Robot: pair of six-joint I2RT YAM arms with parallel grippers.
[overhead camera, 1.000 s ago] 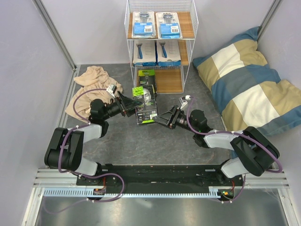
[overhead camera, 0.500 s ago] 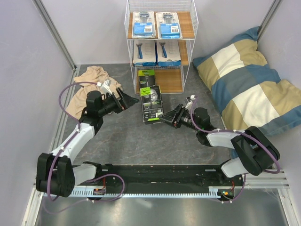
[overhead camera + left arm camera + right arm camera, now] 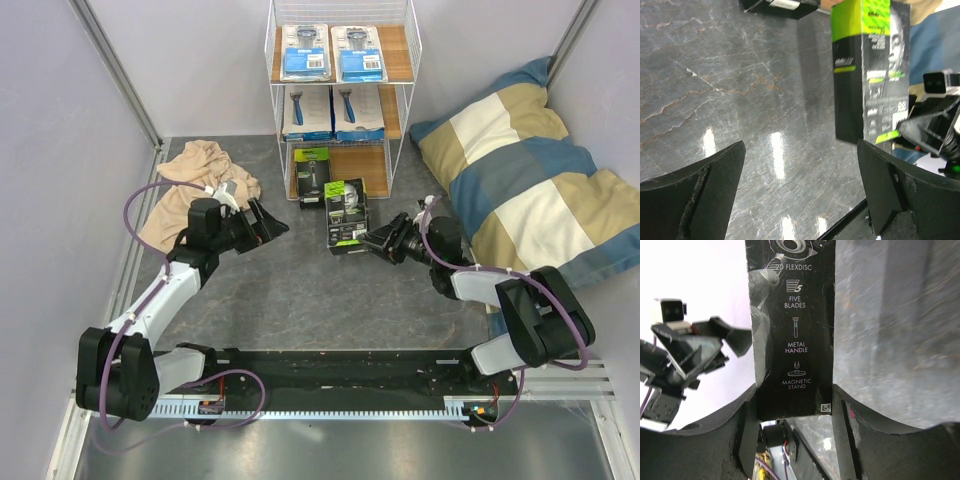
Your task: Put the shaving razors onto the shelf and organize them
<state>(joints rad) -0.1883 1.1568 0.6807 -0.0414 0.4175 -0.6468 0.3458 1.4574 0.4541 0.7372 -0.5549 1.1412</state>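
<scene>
While the right gripper pinches a black-green box by its near end, the left gripper is spread wide with nothing in it.

- Held box: stands upright just in front of the shelf, lined up with the bare right half of the bottom board. It is not on the board. Its lower edge is well clear of the floor.
- Right wrist view: both fingers press on the box's broad faces, printed narrow side ("FIVE BLADES", "METAL HANDLE") toward the camera.
- Left wrist view: fingers far apart with only floor between them, held box well ahead and apart from them.
- Left gripper sits left of the held box, pointing toward it, beside the beige towel.
- Top board: two blister cards side by side.
- Middle board: two white packs side by side, blue razors showing.
- Bottom board: second box on the left half, just left of the held one.
- Striped pillow lies right of the shelf, behind the right arm.
</scene>
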